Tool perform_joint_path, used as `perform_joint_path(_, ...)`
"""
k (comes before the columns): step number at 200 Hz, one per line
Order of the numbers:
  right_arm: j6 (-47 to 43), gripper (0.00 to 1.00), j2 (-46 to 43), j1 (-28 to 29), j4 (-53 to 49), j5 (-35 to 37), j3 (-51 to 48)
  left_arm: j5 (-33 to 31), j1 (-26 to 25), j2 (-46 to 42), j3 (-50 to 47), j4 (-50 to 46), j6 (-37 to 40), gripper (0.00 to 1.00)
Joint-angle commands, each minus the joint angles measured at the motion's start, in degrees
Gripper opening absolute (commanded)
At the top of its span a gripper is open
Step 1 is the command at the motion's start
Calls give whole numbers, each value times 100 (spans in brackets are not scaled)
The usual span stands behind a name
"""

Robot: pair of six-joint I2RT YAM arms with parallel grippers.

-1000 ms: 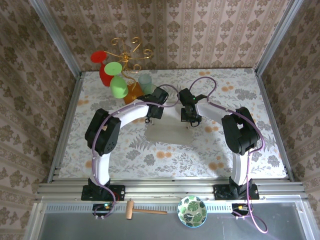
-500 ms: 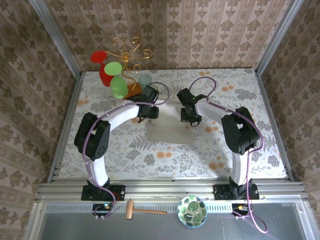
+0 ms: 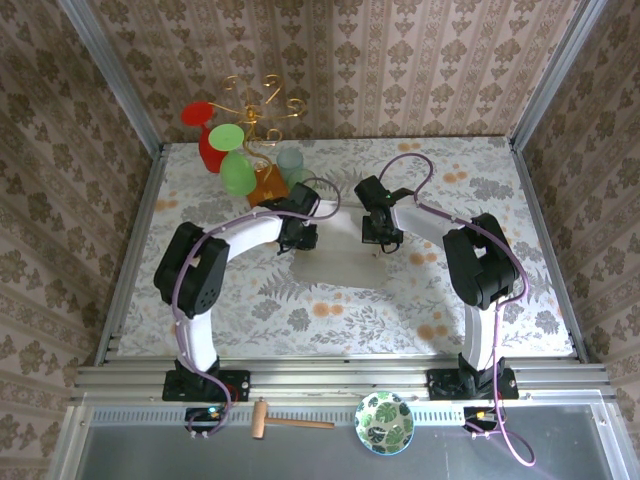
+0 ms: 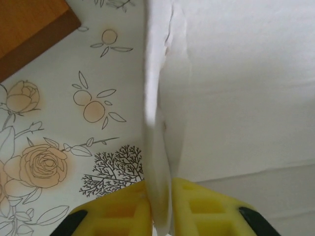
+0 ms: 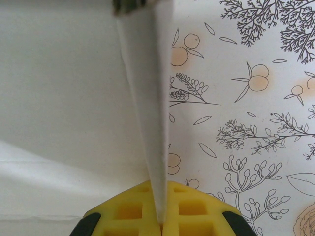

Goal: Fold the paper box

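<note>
**Paper box gripped at both ends, mid-table**
The long axis is laid left to right, and each end flap is raised upright. Open tabletop is available on the near side. A wooden block lies near the left flap. The left gripper and right gripper are each clamped on a flap.

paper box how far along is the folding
Done: little; the paper box lies mostly flat on the table. In hand: the left claw and right claw each pinch one side of it, turned upright. Left: the other walls and tucking; no box shape yet.
</note>
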Motion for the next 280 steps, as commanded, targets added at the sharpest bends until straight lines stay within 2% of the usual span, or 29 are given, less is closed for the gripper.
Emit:
perform_joint_path(1,-25,0,247,-35,-331,-53,31,-285,-110,188,-12,-98,97,12)
perform_joint_path(24,-21,0,243,-35,-339,-65,39,-527,-182,206,-4,-118,113,0)
perform_joint_path(55,12,0,184,-44,-408,-152,51,-716,-237,204,50,-208,60,0)
perform_joint_path(83,136,19,-22,-40,-339,-369,-71,-825,-295,213,134,-305,20,0)
perform_joint_path(112,236,26,-108,-31,-253,-582,-195,-817,-324,242,152,-312,14,0)
perform_joint_path(163,338,23,-128,-24,-234,-694,-366,-812,-319,250,178,-320,19,0)
perform_joint_path(209,520,30,-500,-26,-103,-787,-606,-847,-346,215,153,-281,-41,0)
perform_joint_path(280,722,33,-736,-59,67,-980,-828,-892,-382,207,178,-276,-30,0)
